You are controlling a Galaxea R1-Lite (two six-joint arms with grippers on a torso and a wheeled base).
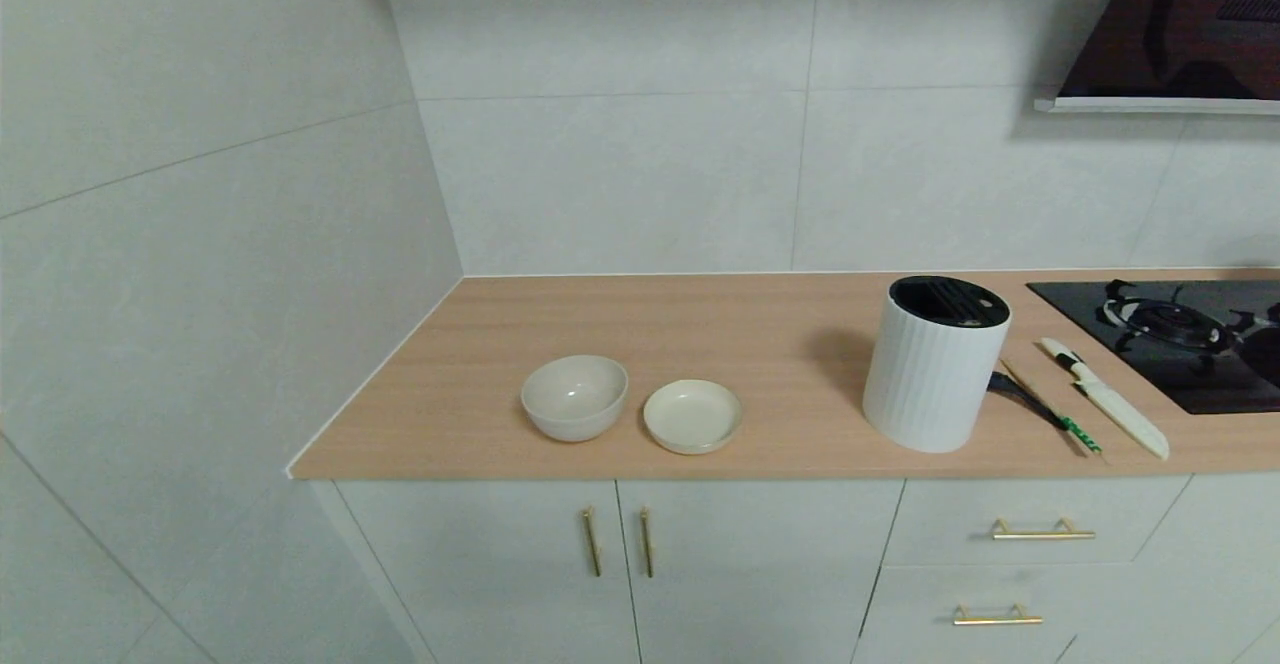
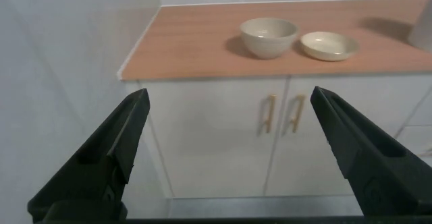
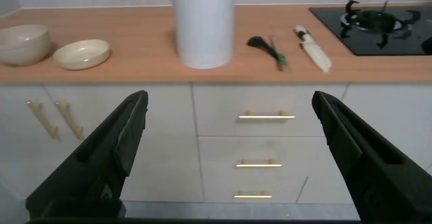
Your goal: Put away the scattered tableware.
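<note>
Left tool (image 2: 229, 162): jaws spread wide, gripping nothing. It hangs in front of the cabinet doors (image 2: 280, 116), lower than the table top and facing the crockery.
Right tool (image 3: 229, 160): jaws equally wide, empty. It hangs before the drawers (image 3: 266, 116) and faces the holder and loose utensils.
Table (image 1: 700, 319): wood-toned top carrying every item listed.
Bowl (image 1: 574, 396): pale, upright, mouth up, empty. It sits on the left part of the table, near the front edge.
Saucer (image 1: 692, 415): shallow, flat on the table just beside the bowl, with a narrow gap between them.
Holder (image 1: 935, 364): white ribbed cylinder with a black slotted top, upright, well apart from the saucer. Judged to be the store for the utensils, since the slots face up for dropping in.
Black spoon (image 1: 1030, 399): lies flat by the holder's base. Contact between the 2 cannot be told.
Green-tipped stick (image 1: 1082, 434): lies alongside the spoon, possibly chopsticks.
Knife (image 1: 1105, 398): pale, flat on the table, between the spoon and the hob (image 1: 1170, 339).
Stage, judged: at its start, with nothing gripped or stowed.
Placement, judged: each arm faces its nearer group, and the wide jaws suit a first approach.
Risk, judged: the flat utensils offer little height to pinch.
</note>
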